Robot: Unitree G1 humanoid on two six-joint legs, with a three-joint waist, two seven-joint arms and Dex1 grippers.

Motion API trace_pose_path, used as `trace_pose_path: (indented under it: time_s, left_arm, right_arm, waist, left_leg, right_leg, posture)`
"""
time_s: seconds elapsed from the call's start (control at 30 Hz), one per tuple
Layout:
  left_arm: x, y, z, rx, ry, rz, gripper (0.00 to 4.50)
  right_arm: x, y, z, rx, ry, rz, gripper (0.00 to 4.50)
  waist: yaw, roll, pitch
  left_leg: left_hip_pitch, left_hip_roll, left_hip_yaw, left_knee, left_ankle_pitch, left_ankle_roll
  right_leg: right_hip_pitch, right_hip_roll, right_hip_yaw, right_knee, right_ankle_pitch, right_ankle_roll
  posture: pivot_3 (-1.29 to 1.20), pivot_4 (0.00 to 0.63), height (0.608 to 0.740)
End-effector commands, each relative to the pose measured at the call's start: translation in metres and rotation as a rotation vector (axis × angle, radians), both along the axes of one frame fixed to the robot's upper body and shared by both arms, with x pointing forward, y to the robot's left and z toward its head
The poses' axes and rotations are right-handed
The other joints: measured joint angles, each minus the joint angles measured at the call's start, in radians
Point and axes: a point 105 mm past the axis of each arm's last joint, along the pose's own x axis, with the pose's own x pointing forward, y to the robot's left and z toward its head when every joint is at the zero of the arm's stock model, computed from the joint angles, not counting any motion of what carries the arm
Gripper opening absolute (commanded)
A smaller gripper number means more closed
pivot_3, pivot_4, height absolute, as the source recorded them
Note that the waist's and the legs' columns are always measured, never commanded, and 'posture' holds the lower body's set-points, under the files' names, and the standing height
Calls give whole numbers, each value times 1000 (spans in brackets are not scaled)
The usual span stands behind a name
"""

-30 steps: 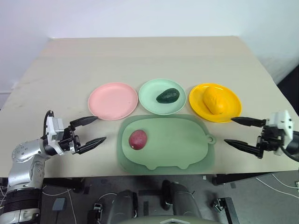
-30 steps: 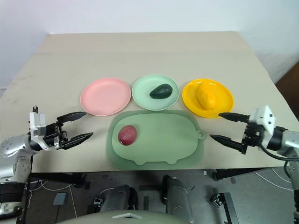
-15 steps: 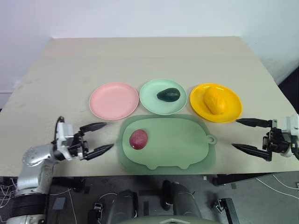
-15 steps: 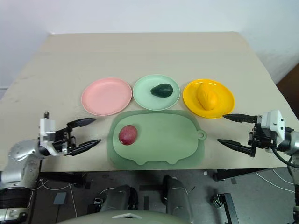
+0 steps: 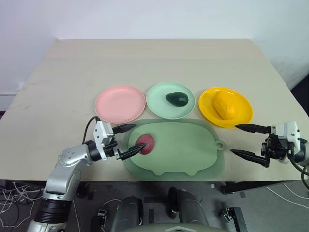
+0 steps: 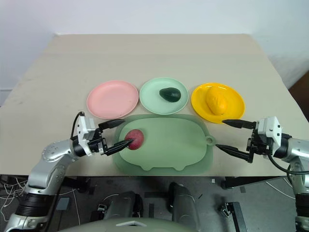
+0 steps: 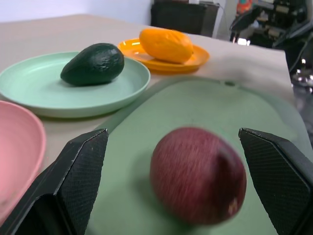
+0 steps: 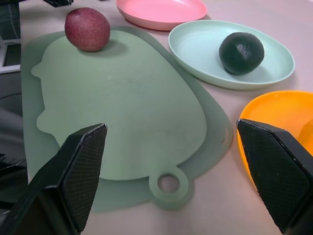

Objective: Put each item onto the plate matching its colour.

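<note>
A reddish-purple round fruit (image 5: 144, 143) lies on the left part of the dull-green tray (image 5: 183, 150). My left gripper (image 5: 137, 137) is open at the tray's left edge, one finger on either side of the fruit's near side, not touching it. The pink plate (image 5: 120, 104) holds nothing. A dark green avocado (image 5: 177, 98) rests on the mint plate (image 5: 159, 102). The yellow mango (image 5: 224, 104) lies on the yellow plate (image 5: 241, 113). To the right of the tray's handle loop, my right gripper (image 5: 234, 138) stands open with nothing between its fingers.
The three plates stand in a row just behind the tray. A small handle loop (image 5: 218, 144) juts from the tray's right side. The table's front edge (image 5: 159, 180) runs close in front of the tray and both grippers.
My left gripper has moved right across the table to the tray's left edge, so its open fingers now flank the reddish fruit. The right gripper has stayed about where it was.
</note>
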Motion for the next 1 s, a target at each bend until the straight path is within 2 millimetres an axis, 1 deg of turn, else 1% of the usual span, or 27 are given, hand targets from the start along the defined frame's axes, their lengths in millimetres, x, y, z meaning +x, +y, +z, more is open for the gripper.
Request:
trace_pose_path:
  time_s: [0.03,0.2,0.33,0.63,0.73,0.83,0.87,0.93,1.0]
  left_arm:
    - [-1,-15,8,15,-32,-9,4500]
    - [6,-26,1,36,1,41,4500]
    - [6,-33,-4,45,29,39,4500]
    - [7,-36,-7,59,59,43,4500]
    - [6,-38,-8,66,60,33,3849]
    - [8,-39,-3,38,51,30,3325]
    - [9,-39,-1,29,52,28,3290]
    - [17,-38,15,-30,25,43,3290]
    - [32,-31,37,-109,-37,97,3290]
  right_arm:
    - [-1,7,3,9,-24,8,4473]
    - [-1,12,0,27,-24,0,4473]
    - [-1,15,-1,33,-23,-5,4473]
    - [0,16,-2,43,-27,-27,4473]
    - [1,15,-3,43,-27,-37,4500]
    - [3,15,-3,44,-28,-45,4500]
    - [3,15,-3,44,-28,-46,4500]
    - [4,16,-3,46,-28,-46,4500]
    - [4,18,-3,49,-29,-45,4500]
  waist:
    - [0,0,0]
    - [0,0,0]
    - [0,0,0]
    - [0,0,0]
    - [0,0,0]
    - [0,0,0]
    - [1,0,0]
    - [1,0,0]
    - [3,0,0]
  left_leg:
    - [0,0,0,0,0,0]
    - [0,0,0,0,0,0]
    - [0,0,-1,0,0,0]
    - [0,0,-1,0,0,0]
    - [0,0,-1,1,0,0]
    - [0,0,-1,1,0,0]
    - [0,0,-1,1,0,0]
    - [0,0,-1,1,0,0]
    - [0,0,-1,1,0,0]
  right_leg:
    - [0,0,0,0,0,0]
    - [0,0,0,0,0,0]
    - [1,0,0,0,0,0]
    - [1,0,0,0,0,0]
    - [1,0,0,0,0,0]
    - [1,0,0,0,0,0]
    - [1,0,0,0,0,0]
    - [1,0,0,0,0,0]
    - [1,0,0,0,0,0]
  posture:
    - [0,150,737]
    - [0,150,737]
    - [0,150,737]
    - [0,150,737]
    - [0,150,737]
    - [0,150,737]
    - [0,150,737]
    - [0,150,737]
    - [0,150,737]
